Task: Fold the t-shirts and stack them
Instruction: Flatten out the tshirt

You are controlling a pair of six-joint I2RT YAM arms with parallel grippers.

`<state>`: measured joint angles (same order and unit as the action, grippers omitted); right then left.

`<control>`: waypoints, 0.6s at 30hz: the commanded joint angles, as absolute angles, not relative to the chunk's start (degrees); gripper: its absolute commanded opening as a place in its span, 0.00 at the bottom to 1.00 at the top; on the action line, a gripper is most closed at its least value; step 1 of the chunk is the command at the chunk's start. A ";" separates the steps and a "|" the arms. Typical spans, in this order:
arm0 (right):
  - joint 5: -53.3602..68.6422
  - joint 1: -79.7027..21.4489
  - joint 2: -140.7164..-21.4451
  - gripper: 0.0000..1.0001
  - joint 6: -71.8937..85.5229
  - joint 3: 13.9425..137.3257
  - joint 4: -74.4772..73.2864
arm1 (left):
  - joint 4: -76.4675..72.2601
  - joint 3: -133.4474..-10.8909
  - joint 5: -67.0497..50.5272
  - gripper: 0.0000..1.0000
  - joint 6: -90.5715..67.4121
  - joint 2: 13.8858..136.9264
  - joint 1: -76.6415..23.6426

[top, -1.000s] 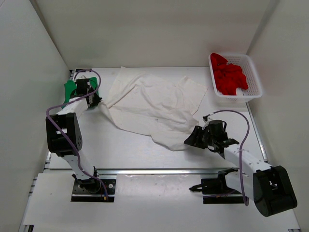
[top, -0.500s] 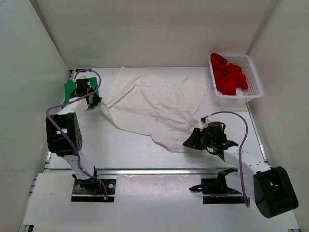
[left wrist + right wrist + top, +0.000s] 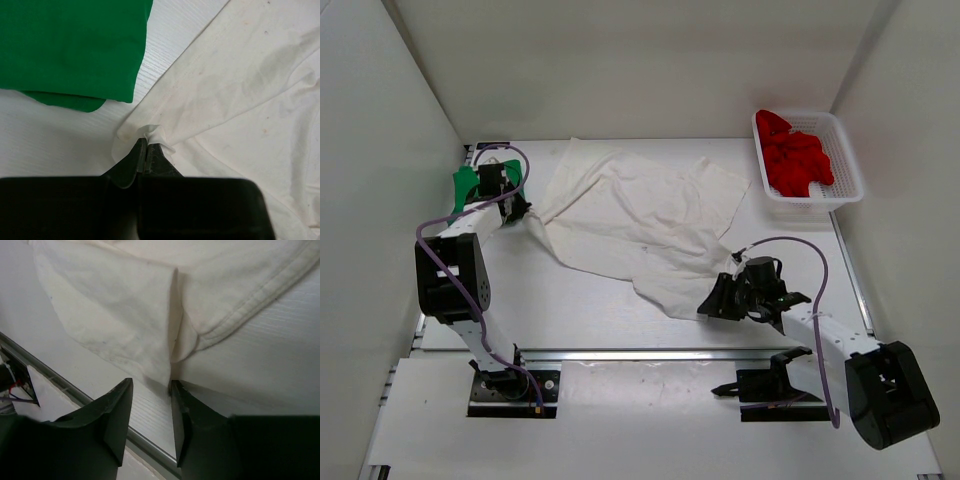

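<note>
The white t-shirt (image 3: 635,220) lies spread and rumpled across the middle of the table. My left gripper (image 3: 515,210) is shut on its left corner, and the wrist view shows cloth (image 3: 240,90) bunched at the gripper's tips (image 3: 146,144). A folded green t-shirt (image 3: 465,183) lies just behind that gripper, also visible as green cloth (image 3: 70,45) at the top left. My right gripper (image 3: 712,303) stands open at the shirt's near right corner. Its tips (image 3: 150,385) sit at the hem (image 3: 125,300), with the shirt's corner between them. The red t-shirt (image 3: 795,160) is heaped in the basket.
A white mesh basket (image 3: 850,170) stands at the far right corner. A metal rail (image 3: 650,352) runs along the table's near edge, close under my right gripper. White walls close in the left, right and back sides.
My right gripper has slid a little toward the near left along the shirt's corner, and its jaws have narrowed. The left gripper and its hold have not moved.
</note>
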<state>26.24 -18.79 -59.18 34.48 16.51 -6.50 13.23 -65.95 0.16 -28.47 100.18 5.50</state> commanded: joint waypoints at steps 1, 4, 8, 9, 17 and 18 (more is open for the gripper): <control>27.94 -19.42 -59.68 0.35 34.97 17.14 -6.77 | 11.78 -64.43 -0.09 0.00 -28.47 98.26 5.27; 28.57 -19.51 -58.45 0.41 36.38 15.83 -6.24 | 11.25 -64.51 -0.44 0.00 -28.22 98.00 5.19; 28.21 -20.13 -58.44 0.24 36.83 14.60 -4.49 | 11.51 -64.60 -0.44 0.00 -28.48 97.74 5.19; 29.08 -19.43 -58.62 0.18 37.00 14.59 -3.35 | 11.60 -64.60 -0.44 0.00 -28.65 97.91 5.36; 24.62 -20.74 -53.45 0.00 36.40 23.86 -5.70 | 13.36 -62.85 -0.09 0.00 -27.60 93.09 1.77; 22.96 -20.57 -51.70 0.00 34.65 26.17 -9.54 | 14.93 -63.54 1.22 0.00 -27.16 91.34 0.80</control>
<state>26.83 -19.94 -56.40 37.21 17.47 -7.70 13.47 -63.22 0.47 -28.32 98.28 3.81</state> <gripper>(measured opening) 0.007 0.026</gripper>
